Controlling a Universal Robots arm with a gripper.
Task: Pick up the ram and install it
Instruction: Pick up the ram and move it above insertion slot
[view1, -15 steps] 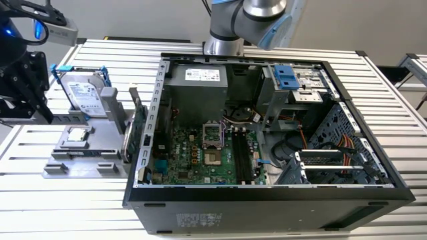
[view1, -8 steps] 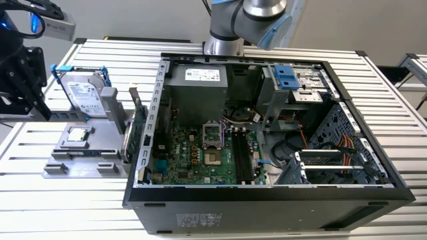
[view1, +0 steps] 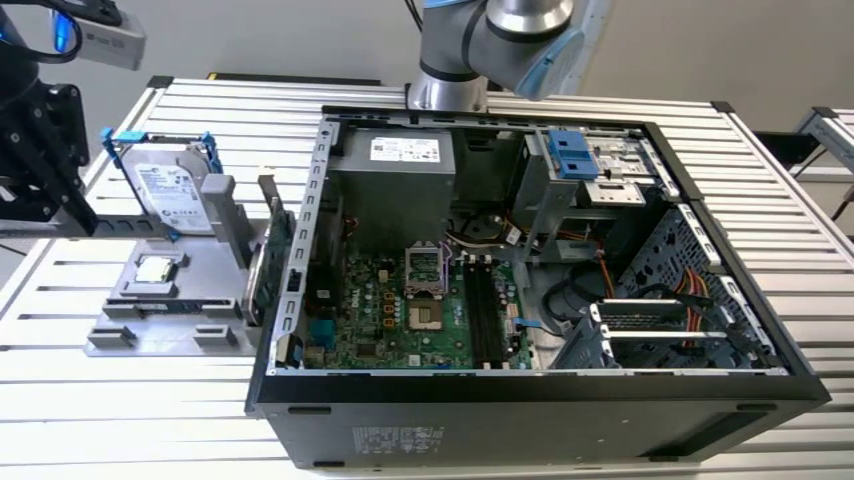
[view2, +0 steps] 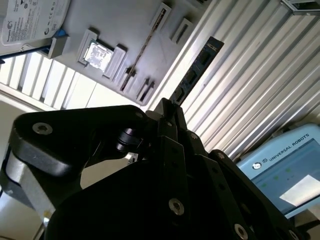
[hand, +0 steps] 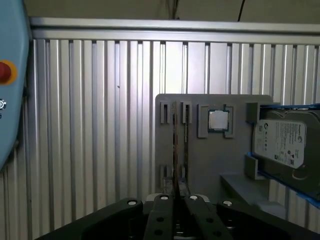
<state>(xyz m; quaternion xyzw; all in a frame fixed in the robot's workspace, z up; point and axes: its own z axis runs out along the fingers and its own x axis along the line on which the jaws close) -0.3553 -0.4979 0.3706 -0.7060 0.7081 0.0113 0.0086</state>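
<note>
My gripper (view2: 167, 107) is shut on the ram (view2: 195, 72), a long dark strip that sticks out past the fingertips over the ribbed table. In the first wrist view the ram (hand: 174, 145) shows edge-on as a thin line rising from the gripper (hand: 176, 197), in front of the grey fixture plate (hand: 210, 160). In the exterior view the gripper (view1: 74, 205) hangs at the far left, left of the fixture plate (view1: 147, 335). The open computer case (view1: 534, 400) lies in the middle, with black memory slots (view1: 481, 310) on its motherboard (view1: 387, 310).
On the fixture plate stand a hard drive (view1: 174, 190) in a blue frame, a small silver chip (view1: 156, 268) and a green expansion card (view1: 274, 260) next to the case wall. A blue teach pendant (view2: 285, 170) lies beside the table. The arm's base (view1: 447, 90) stands behind the case.
</note>
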